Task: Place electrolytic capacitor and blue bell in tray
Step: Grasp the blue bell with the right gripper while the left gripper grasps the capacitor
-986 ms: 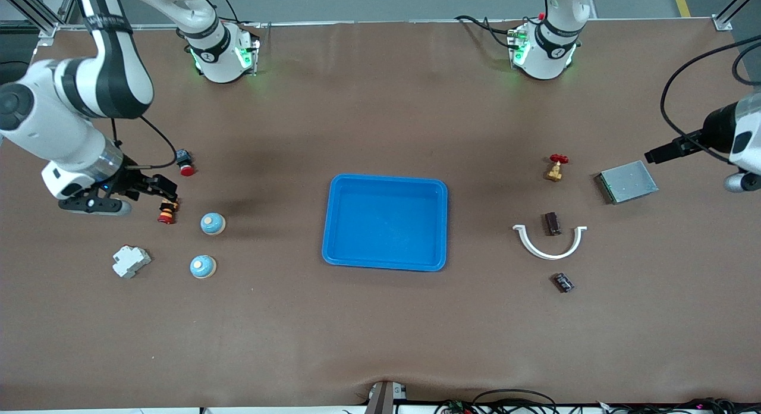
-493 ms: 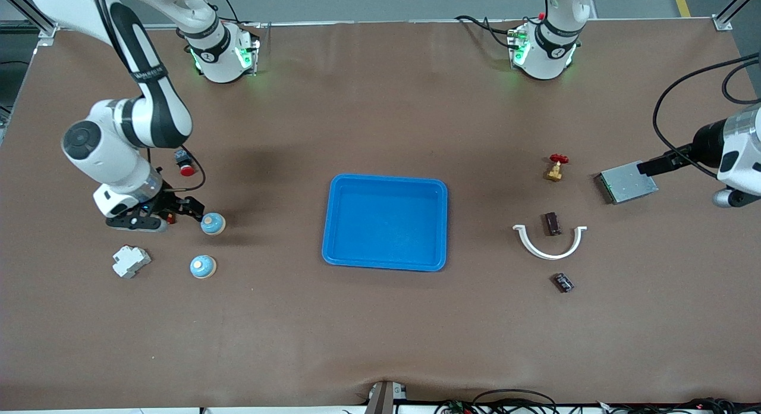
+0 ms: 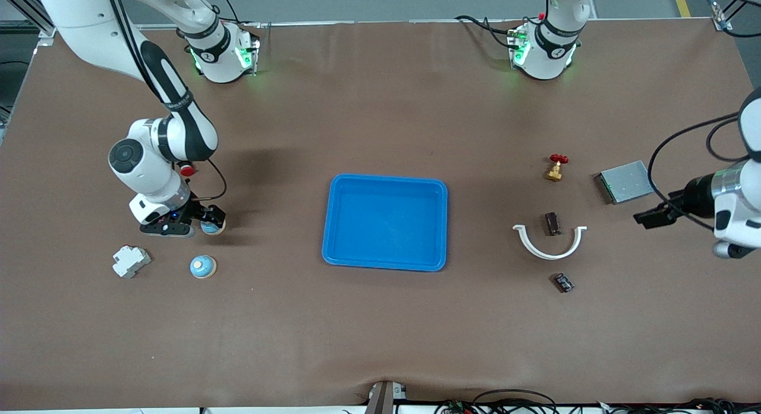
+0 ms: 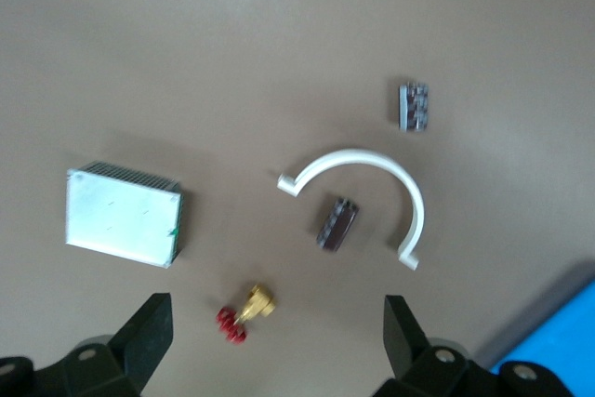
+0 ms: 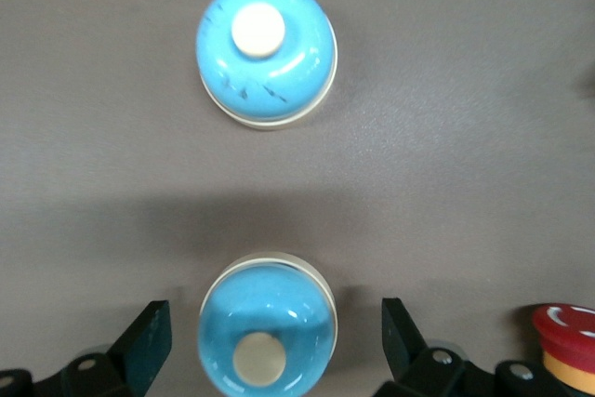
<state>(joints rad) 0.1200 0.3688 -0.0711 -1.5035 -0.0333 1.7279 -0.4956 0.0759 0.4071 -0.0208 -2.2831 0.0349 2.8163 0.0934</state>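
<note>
Overhead, the front view shows the blue tray (image 3: pixel 385 222) empty at the middle of the tabletop, a sensible drop point within reach of both arms. Toward the right arm's end, the right gripper (image 3: pixel 205 219) sits low over one blue bell (image 3: pixel 212 226), fingers spread on either side of it, evidently lined up for a grasp; a second blue bell (image 3: pixel 203 266) lies nearer the front edge, beside a white terminal block (image 3: pixel 131 261). Toward the left arm's end, the left gripper (image 3: pixel 649 216) hangs released over bare tabletop, just in front of a grey metal box (image 3: pixel 628 181), with a white curved bracket (image 3: pixel 550 240) farther off. A dark component (image 3: pixel 552 223) lies inside the bracket's curve, a brass valve with a red handle (image 3: pixel 556 167) farther back, and the likely electrolytic capacitor (image 3: pixel 563 282) closest to the front edge. From the left wrist view, both fingertips (image 4: pixel 149 341) stand wide apart with nothing between them, looking down on box, bracket, valve and both dark parts; no target is centred yet. From the right wrist view, the bell sits squarely between the open fingers (image 5: pixel 149 346), its dome and button centred so they would close evenly on its sides; a red emergency-stop button (image 5: pixel 565 334) is just beside one finger and could be nudged.
</note>
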